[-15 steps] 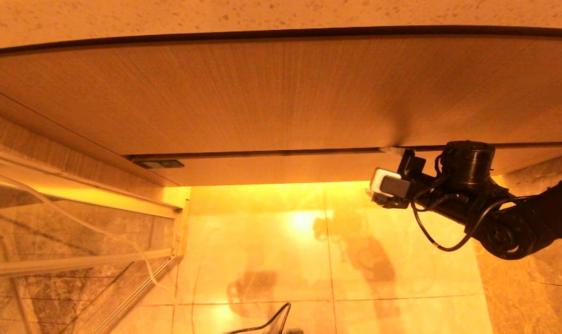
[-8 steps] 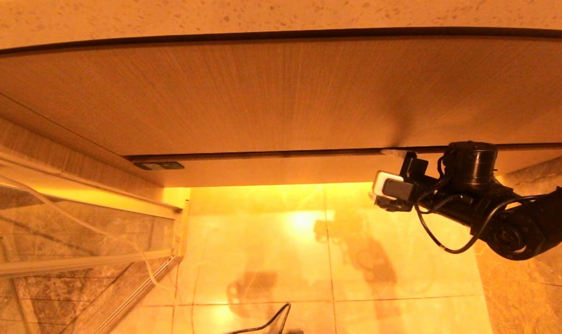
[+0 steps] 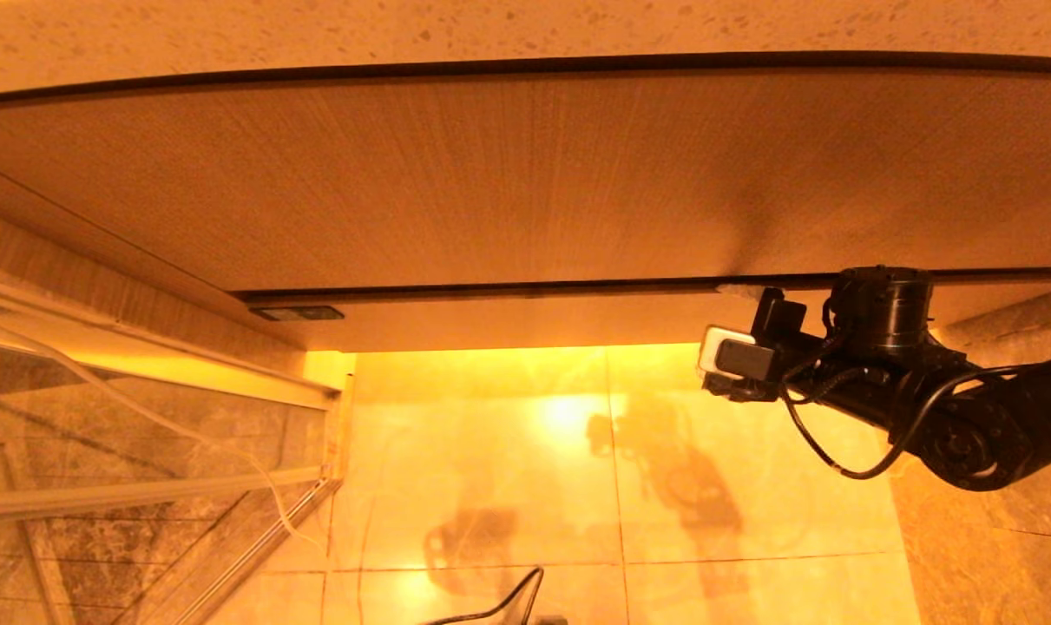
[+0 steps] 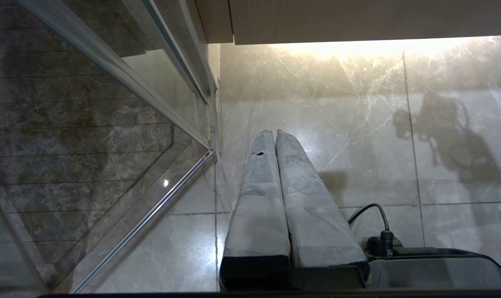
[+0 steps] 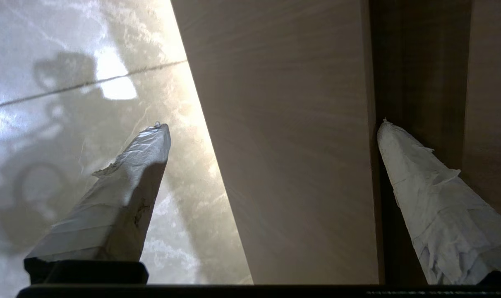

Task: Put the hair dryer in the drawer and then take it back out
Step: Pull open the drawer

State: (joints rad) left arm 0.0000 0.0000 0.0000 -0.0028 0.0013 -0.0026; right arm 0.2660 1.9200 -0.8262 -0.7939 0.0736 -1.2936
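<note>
The hair dryer is out of view. The drawer shows as a narrow wood-grain front (image 3: 508, 319) under a much taller wood-grain panel (image 3: 490, 174), with a dark gap between them. My right gripper (image 3: 745, 299) is at the right part of that front and open. In the right wrist view the right gripper (image 5: 274, 124) straddles the drawer front (image 5: 291, 174): one wrapped finger (image 5: 424, 182) is in the dark gap, the other finger (image 5: 122, 186) hangs over the floor. My left gripper (image 4: 271, 133) is shut on nothing, high over the floor.
A speckled countertop (image 3: 490, 26) runs above the cabinet. A glass shower screen with a metal frame (image 3: 143, 486) stands at the left. Glossy marble floor tiles (image 3: 577, 486) lie below the cabinet. A black cable (image 3: 512, 601) shows at the bottom edge.
My right arm has drifted slightly to the right and down along the drawer front. The drawer front looks unmoved.
</note>
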